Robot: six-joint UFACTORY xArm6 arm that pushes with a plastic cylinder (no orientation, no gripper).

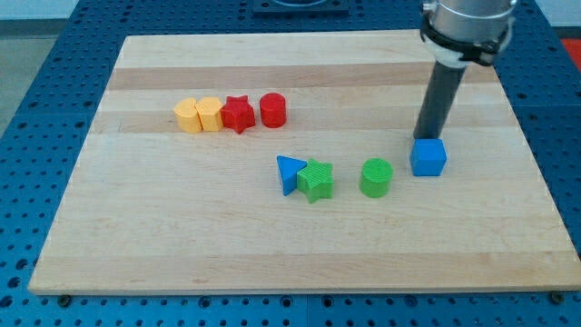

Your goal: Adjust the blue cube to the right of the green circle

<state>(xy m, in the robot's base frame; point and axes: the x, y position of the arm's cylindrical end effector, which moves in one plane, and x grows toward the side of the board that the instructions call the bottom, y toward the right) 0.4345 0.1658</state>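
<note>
The blue cube (428,157) sits on the wooden board (300,245), just to the view's right of the green circle (376,177) and slightly higher, with a small gap between them. My tip (424,137) stands right behind the blue cube, at its top-left edge, apparently touching it. The dark rod rises from there toward the view's top right.
A blue triangle (290,173) and a green star (316,181) lie touching, left of the green circle. Farther up-left is a row: yellow block (187,115), yellow block (210,113), red star (239,114), red cylinder (273,110).
</note>
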